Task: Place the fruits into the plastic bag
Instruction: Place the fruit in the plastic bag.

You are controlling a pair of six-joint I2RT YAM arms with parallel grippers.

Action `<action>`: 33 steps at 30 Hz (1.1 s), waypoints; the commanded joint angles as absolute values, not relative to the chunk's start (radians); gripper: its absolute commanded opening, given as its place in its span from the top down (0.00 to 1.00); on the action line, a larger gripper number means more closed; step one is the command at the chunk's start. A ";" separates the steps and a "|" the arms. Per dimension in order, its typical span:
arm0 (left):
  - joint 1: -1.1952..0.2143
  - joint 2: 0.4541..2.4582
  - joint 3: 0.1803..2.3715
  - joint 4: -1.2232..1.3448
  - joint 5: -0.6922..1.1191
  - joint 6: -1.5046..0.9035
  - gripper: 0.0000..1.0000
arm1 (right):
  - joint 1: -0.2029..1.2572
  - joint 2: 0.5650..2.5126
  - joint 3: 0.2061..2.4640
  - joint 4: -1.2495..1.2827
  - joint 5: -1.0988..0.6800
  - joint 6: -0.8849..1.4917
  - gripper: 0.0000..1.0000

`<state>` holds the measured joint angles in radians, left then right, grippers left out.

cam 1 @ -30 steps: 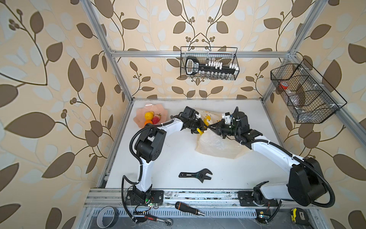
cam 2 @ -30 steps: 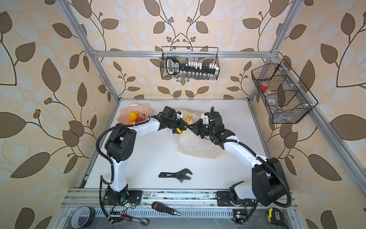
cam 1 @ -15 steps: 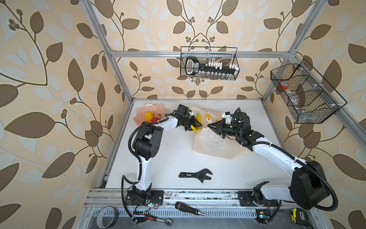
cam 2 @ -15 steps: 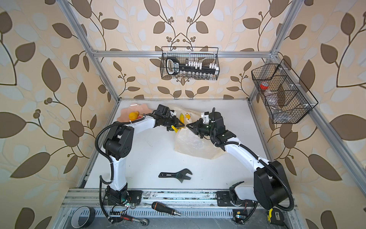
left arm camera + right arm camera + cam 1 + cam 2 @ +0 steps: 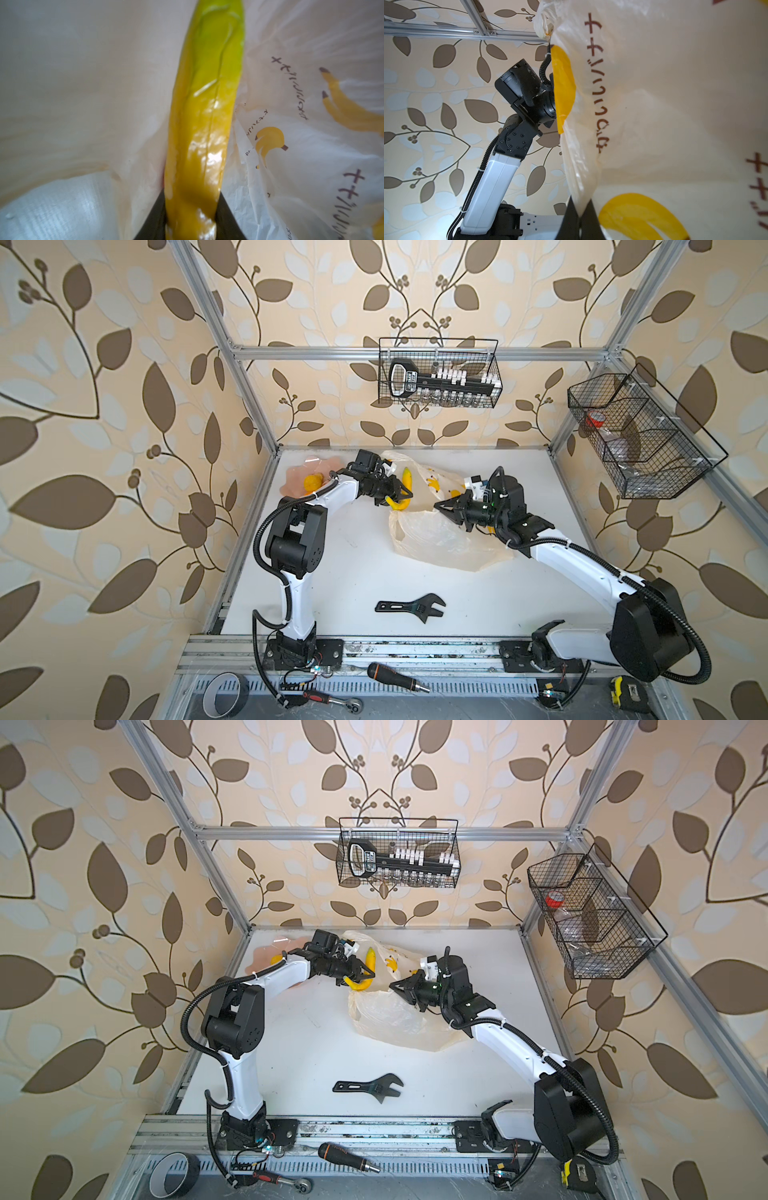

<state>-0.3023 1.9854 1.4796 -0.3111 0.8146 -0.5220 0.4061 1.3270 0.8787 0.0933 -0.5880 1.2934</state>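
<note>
Pinching a banana (image 5: 203, 124), left fingers (image 5: 227, 220) hover; right wrist view alone shows right fingers (image 5: 571, 225) nipping the bag (image 5: 675, 104).

Blk adj. wrench (image 5: 415, 608) on table (image 5: 353, 572); screwdriver (image 5: 395, 675), ratchet (image 5: 332, 700), tape roll (image 5: 241, 697) by front rail (image 5: 436, 649); pink dish (image 5: 293, 481) at back.

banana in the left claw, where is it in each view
In a top view: banana near the centre, at the plastic bag mouth.
In a top view: banana near the centre too.
Left wrist: banana fills the middle, bottom to top.
Right wrist: cannot tell; yellow at the bag's edge may be print.
Shared landmark: the plastic bag.
</note>
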 commanded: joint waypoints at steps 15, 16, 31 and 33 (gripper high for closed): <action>-0.495 1.940 1.359 -0.109 0.953 -0.613 0.81 | 0.440 1.402 0.894 0.207 -0.626 1.342 1.00; -0.504 1.950 1.359 -0.080 0.941 -0.641 0.81 | 0.447 1.407 0.894 0.220 -0.626 1.348 1.00; -0.578 2.035 1.410 -0.027 0.745 -0.830 0.39 | 0.481 1.425 0.890 0.271 -0.621 1.376 1.00; -0.578 2.033 1.419 -0.065 0.732 -0.822 0.28 | 0.480 1.425 0.887 0.271 -0.620 1.377 1.00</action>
